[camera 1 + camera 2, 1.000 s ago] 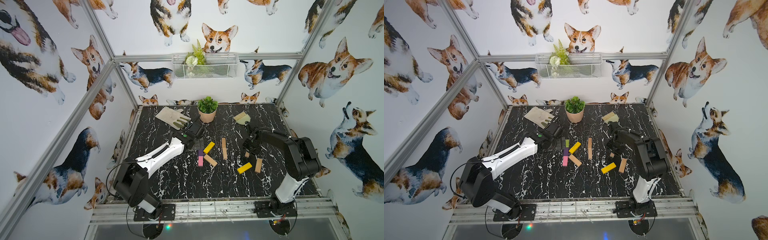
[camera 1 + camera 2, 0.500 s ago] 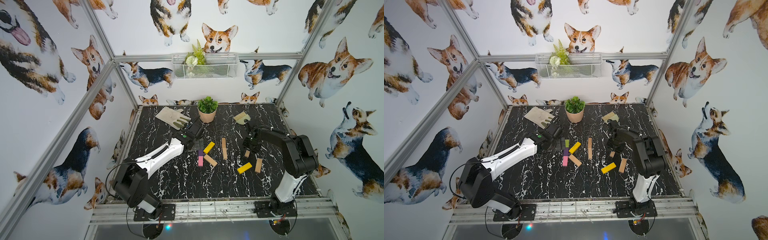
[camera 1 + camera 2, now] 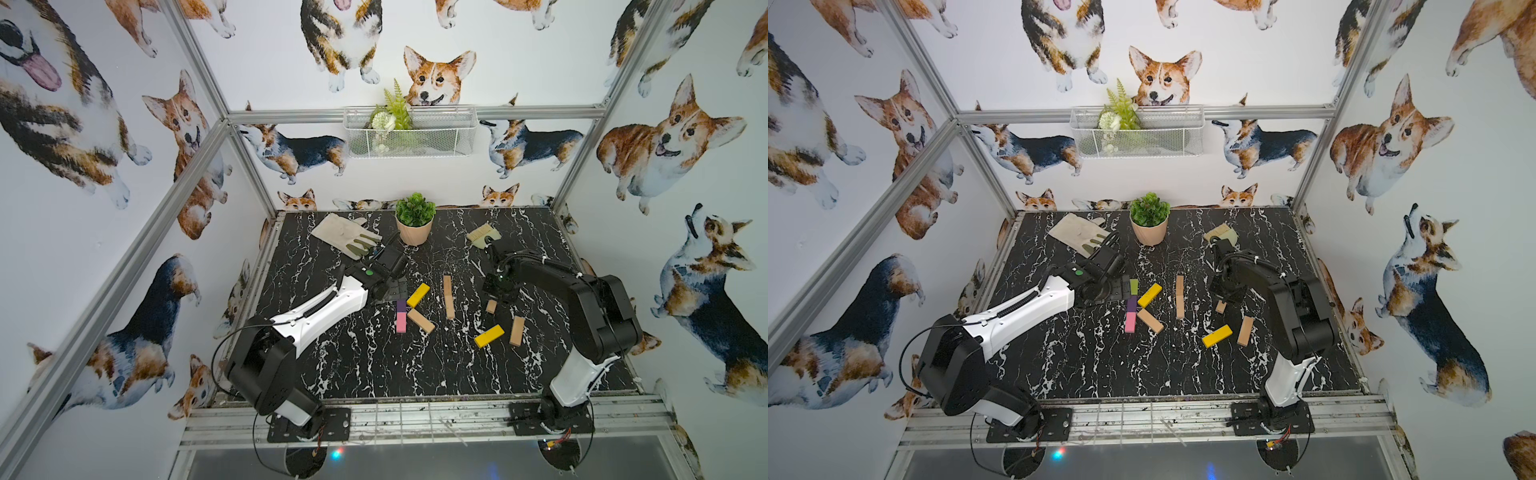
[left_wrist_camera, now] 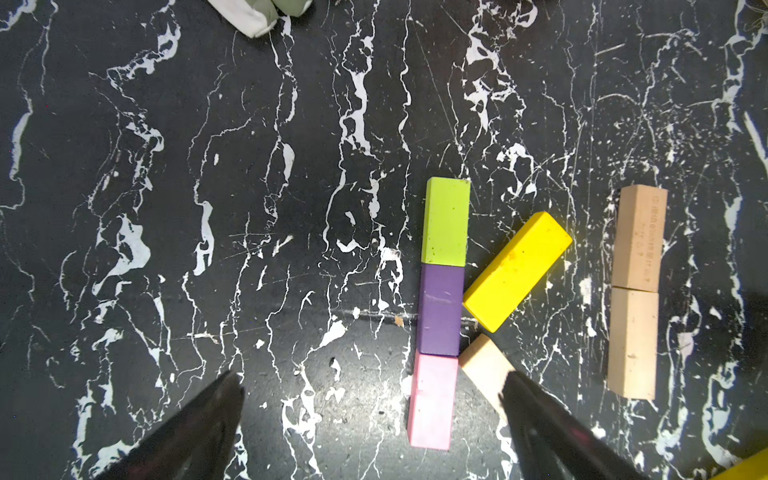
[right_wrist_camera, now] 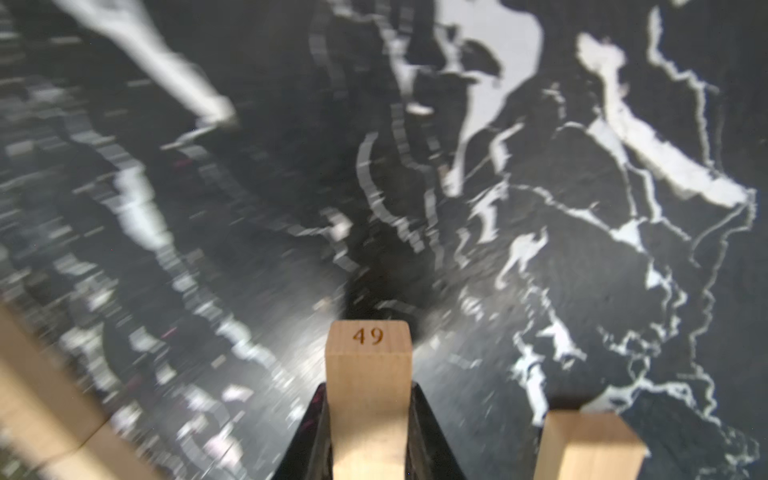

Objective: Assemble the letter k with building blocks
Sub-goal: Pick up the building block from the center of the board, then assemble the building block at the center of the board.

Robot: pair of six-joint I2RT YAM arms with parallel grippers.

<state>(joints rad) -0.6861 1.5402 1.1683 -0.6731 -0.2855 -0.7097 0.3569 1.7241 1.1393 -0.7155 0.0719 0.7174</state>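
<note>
My left gripper [image 4: 372, 386] is open, hovering beside a straight column of lime green [image 4: 445, 222], purple [image 4: 440, 309] and pink [image 4: 432, 401] blocks. A yellow block [image 4: 517, 270] and a tan block [image 4: 484, 370] slant off that column. Two tan blocks [image 4: 636, 291] lie end to end further along. My right gripper [image 5: 369, 415] is shut on a tan block [image 5: 369, 365] marked 49; in a top view this block [image 3: 491, 306] pokes out under the gripper [image 3: 496, 297]. A second yellow block [image 3: 489, 336] and a tan one [image 3: 517, 331] lie loose nearby.
On the back of the black marble table [image 3: 374, 374] lie a work glove [image 3: 345, 235], a potted plant [image 3: 414, 222] and a beige brush [image 3: 482, 233]. A wire basket [image 3: 409, 133] hangs on the rear wall. Metal frame rails border the table.
My right gripper's jaws have closed tighter on the tan block. The left arm and the laid blocks have not moved.
</note>
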